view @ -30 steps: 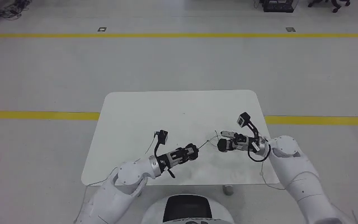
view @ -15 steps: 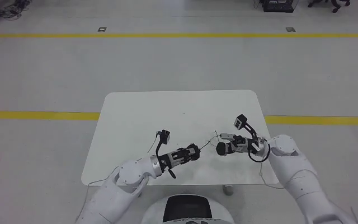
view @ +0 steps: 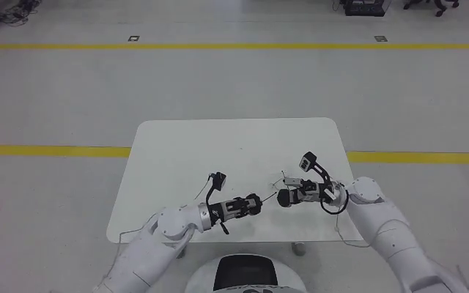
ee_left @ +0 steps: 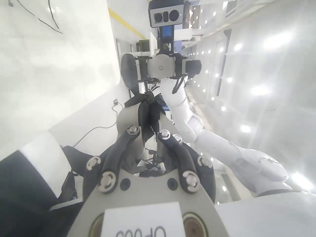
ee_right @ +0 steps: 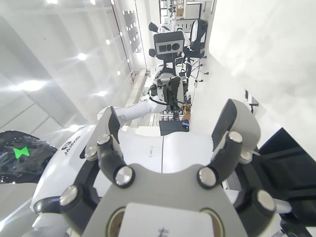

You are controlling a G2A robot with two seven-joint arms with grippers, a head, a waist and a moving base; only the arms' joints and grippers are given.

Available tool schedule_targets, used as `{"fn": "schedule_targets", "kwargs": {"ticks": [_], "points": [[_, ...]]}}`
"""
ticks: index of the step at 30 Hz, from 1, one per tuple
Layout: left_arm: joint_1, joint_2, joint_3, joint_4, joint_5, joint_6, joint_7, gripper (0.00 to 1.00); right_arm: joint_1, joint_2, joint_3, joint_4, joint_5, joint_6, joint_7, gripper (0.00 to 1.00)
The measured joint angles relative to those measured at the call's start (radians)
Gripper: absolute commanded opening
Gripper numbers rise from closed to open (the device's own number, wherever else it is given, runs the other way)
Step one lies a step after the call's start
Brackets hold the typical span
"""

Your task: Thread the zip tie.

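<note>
Nearer now, our right gripper, jaws wide, faces the zip tie we pinch steady in our left gripper for threading.

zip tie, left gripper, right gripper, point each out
zip tie (ee_left: 130, 102): left wrist view, the black end sticking out beside the fingertips
left gripper (ee_left: 147, 101): left wrist view, midway between its shut fingertips
right gripper (ee_right: 169, 109): right wrist view, midway between its open fingertips

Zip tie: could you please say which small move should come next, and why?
Likely ease the right gripper toward the zip tie and close its fingers on the free end: the left gripper is shut on it, and the right's fingers stand open, empty, just short.
</note>
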Motion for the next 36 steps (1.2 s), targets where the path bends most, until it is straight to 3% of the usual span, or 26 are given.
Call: {"fn": "schedule_targets", "kwargs": {"ticks": [4, 12, 15, 21, 27, 30, 36], "points": [[-0.011, 0.003, -0.001, 0.021, -0.058, -0.011, -0.047, 0.00, 0.009, 0.003, -0.027, 0.004, 0.020, 0.004, 0.002, 1.00], [-0.015, 0.006, -0.003, 0.025, -0.043, -0.024, -0.034, 0.00, 0.011, 0.007, -0.035, 0.003, 0.026, 0.003, 0.000, 1.00], [-0.017, 0.005, 0.002, 0.030, -0.080, -0.020, -0.039, 0.00, 0.004, 0.007, -0.030, 0.000, 0.041, 0.008, -0.017, 1.00], [-0.030, 0.010, -0.001, 0.063, -0.180, -0.026, -0.136, 0.00, 0.005, 0.015, -0.052, -0.001, 0.072, -0.015, 0.002, 1.00], [-0.049, 0.015, 0.002, 0.077, -0.200, -0.027, -0.183, 0.00, 0.021, 0.039, -0.110, -0.011, 0.089, -0.027, 0.002, 1.00], [-0.051, 0.016, -0.003, 0.073, -0.185, -0.066, -0.159, 0.00, 0.025, 0.043, -0.118, -0.010, 0.092, -0.029, 0.002, 1.00], [-0.052, 0.015, 0.004, 0.076, -0.220, -0.048, -0.162, 0.00, 0.020, 0.042, -0.115, -0.015, 0.092, -0.025, -0.011, 1.00]]}}
